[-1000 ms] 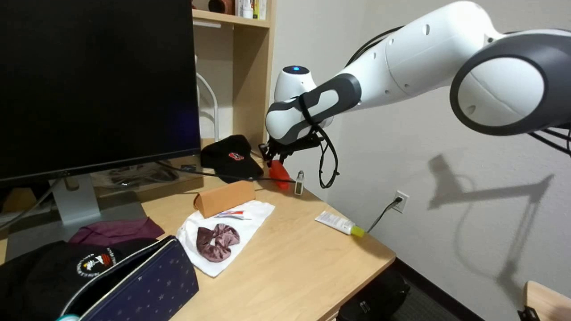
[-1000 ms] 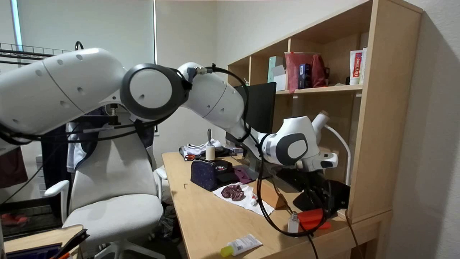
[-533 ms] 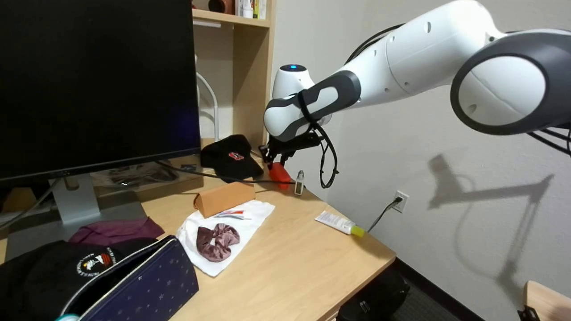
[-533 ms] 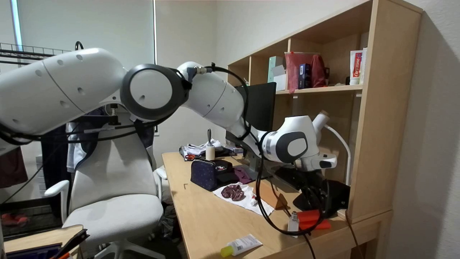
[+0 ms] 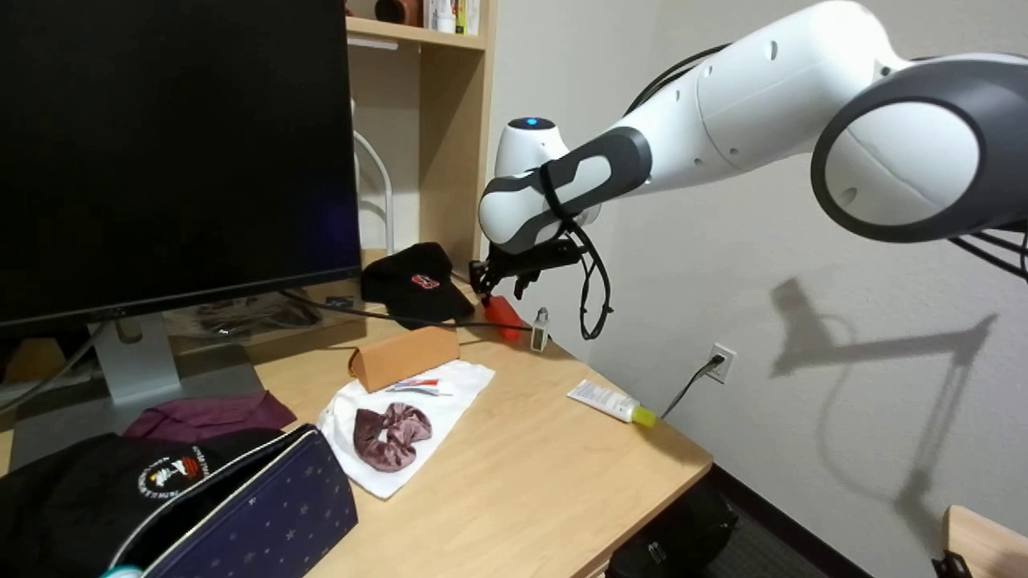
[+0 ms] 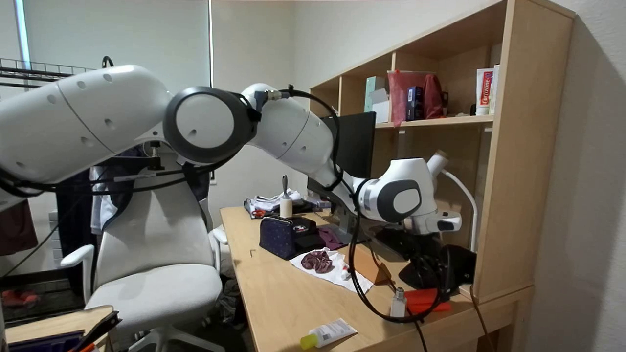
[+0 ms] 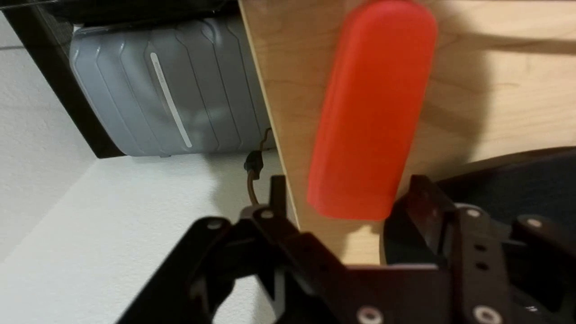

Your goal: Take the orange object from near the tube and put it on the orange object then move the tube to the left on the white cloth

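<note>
A red-orange case (image 5: 503, 315) lies on the desk at its far corner; it also shows in an exterior view (image 6: 424, 297) and large in the wrist view (image 7: 373, 108). It looks layered; I cannot tell whether it is one piece or two stacked. My gripper (image 5: 502, 294) is just above its end. In the wrist view the gripper (image 7: 348, 191) is open, with its fingers apart on either side of the case's near end. A white tube with a yellow-green cap (image 5: 606, 401) lies near the desk's edge. A white cloth (image 5: 446, 405) lies left of it, bearing a scrunchie.
A small glass bottle (image 5: 540, 331) stands beside the red-orange case. A tan triangular case (image 5: 409, 357) and a small tube (image 5: 418, 387) lie at the cloth's back edge. A black cap (image 5: 418, 285), a black cable and the shelf side (image 6: 518, 146) are close to the gripper.
The gripper's fingers have spread apart and let go of the red-orange case. The case's upper part has sunk a little. The wrist shifted very slightly.
</note>
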Action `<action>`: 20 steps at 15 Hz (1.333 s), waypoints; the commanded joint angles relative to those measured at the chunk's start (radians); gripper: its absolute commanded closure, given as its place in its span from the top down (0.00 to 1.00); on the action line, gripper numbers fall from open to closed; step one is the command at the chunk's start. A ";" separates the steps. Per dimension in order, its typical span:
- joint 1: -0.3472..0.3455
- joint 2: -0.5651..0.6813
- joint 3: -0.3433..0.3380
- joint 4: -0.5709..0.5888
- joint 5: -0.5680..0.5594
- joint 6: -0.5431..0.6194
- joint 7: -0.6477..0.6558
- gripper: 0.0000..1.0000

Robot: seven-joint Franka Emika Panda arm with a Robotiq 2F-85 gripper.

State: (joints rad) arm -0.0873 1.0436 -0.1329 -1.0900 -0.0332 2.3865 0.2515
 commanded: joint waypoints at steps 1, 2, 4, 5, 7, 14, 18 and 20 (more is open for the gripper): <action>-0.005 0.003 -0.001 0.023 0.019 -0.029 0.009 1.00; -0.003 -0.001 -0.003 0.023 0.017 -0.032 0.008 1.00; 0.007 -0.018 -0.022 0.020 -0.002 -0.043 0.011 1.00; 0.010 -0.036 -0.031 0.015 -0.011 -0.051 0.003 1.00; 0.004 -0.086 -0.033 -0.002 -0.019 -0.057 -0.033 1.00; 0.024 -0.359 -0.028 -0.196 -0.063 -0.110 -0.147 1.00; 0.054 -0.536 -0.036 -0.375 -0.112 -0.098 -0.151 1.00; 0.063 -0.614 -0.035 -0.468 -0.138 -0.084 -0.138 1.00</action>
State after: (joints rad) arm -0.0394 0.5844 -0.1705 -1.3636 -0.1285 2.2873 0.1199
